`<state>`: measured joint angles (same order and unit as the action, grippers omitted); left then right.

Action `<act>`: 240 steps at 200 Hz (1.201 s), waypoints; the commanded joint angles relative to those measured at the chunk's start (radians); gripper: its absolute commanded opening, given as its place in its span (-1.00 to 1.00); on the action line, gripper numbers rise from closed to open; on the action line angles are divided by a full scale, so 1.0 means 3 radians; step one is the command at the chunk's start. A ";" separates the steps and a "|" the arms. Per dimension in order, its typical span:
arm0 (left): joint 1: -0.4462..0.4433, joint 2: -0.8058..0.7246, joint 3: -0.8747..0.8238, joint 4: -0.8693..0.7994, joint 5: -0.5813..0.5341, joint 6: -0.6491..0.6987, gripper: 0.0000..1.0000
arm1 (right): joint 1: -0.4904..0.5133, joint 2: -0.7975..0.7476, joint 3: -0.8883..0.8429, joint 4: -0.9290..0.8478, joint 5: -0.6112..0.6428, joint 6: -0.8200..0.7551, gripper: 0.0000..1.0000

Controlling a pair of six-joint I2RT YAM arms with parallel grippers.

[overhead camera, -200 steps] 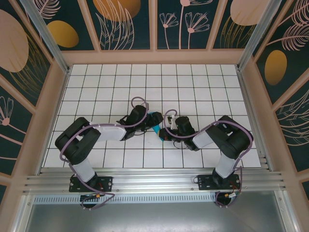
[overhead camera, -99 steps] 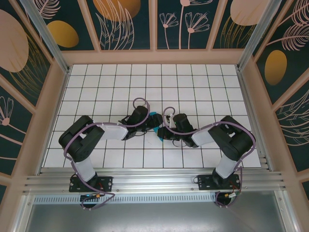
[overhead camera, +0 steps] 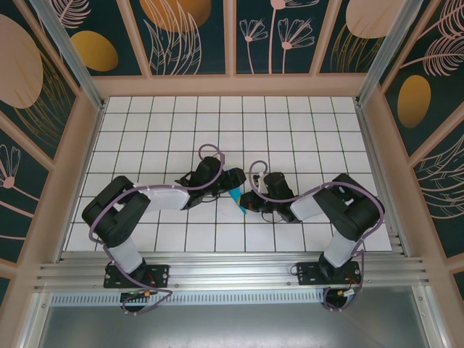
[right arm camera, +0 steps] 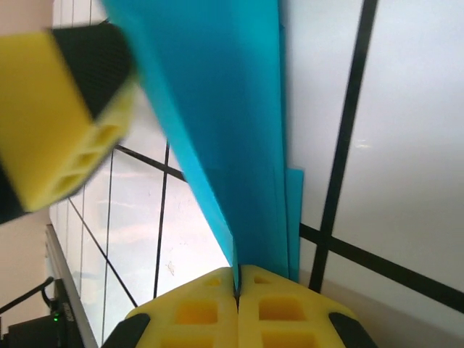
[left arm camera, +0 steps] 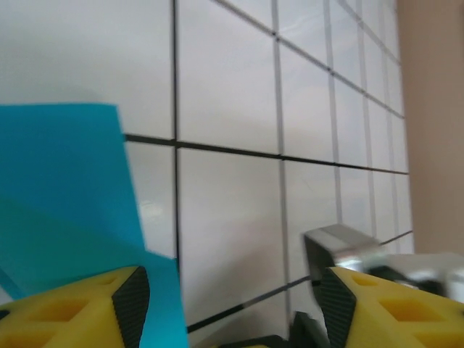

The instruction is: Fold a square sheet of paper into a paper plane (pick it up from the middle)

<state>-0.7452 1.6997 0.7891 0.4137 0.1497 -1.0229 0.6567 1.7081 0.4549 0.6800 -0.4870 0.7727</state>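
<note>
Both arms bent low, forearms reaching inward, wrists nearly meeting. Right gripper (right arm camera: pixel 237 290) pinched tight on the creased square sheet of paper (right arm camera: pixel 217 109), which runs forward from its tips. Left gripper (left arm camera: pixel 232 304) fingers apart, paper beside one finger, possibly touching. Compared with a second ago, less teal shows from above.

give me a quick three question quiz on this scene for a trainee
1. True or false: the left gripper stands open.
2. What is the right gripper shut on? A) a cable B) the teal paper C) nothing
3. Fill in: seen from above, the teal paper sits ___ the two grippers.
Key: 1 true; 2 B; 3 between.
</note>
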 commanded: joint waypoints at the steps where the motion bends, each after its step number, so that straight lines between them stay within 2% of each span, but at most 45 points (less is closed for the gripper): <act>1: 0.0010 -0.0219 -0.0093 0.0122 0.0019 -0.0040 0.34 | -0.0061 -0.0008 -0.0120 0.0067 -0.0178 0.0169 -1.00; 93: 0.0011 0.0150 -0.0094 0.0519 0.0487 -0.0056 0.35 | -0.0157 0.0215 -0.0095 -0.0064 -0.0238 0.0370 -1.00; 175: 0.0012 0.0465 0.0058 0.0469 0.0302 -0.0062 0.34 | -0.0154 0.0176 -0.0001 -0.0325 -0.0215 0.0249 -1.00; 240: 0.0012 0.0616 0.0034 0.0391 0.0222 0.0003 0.33 | -0.0143 -0.0030 0.0072 -0.0619 -0.0196 0.0176 -0.76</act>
<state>-0.7456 1.8511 0.7856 0.5392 0.2501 -1.0401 0.6094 1.7180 0.4706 0.6384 -0.5774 0.8627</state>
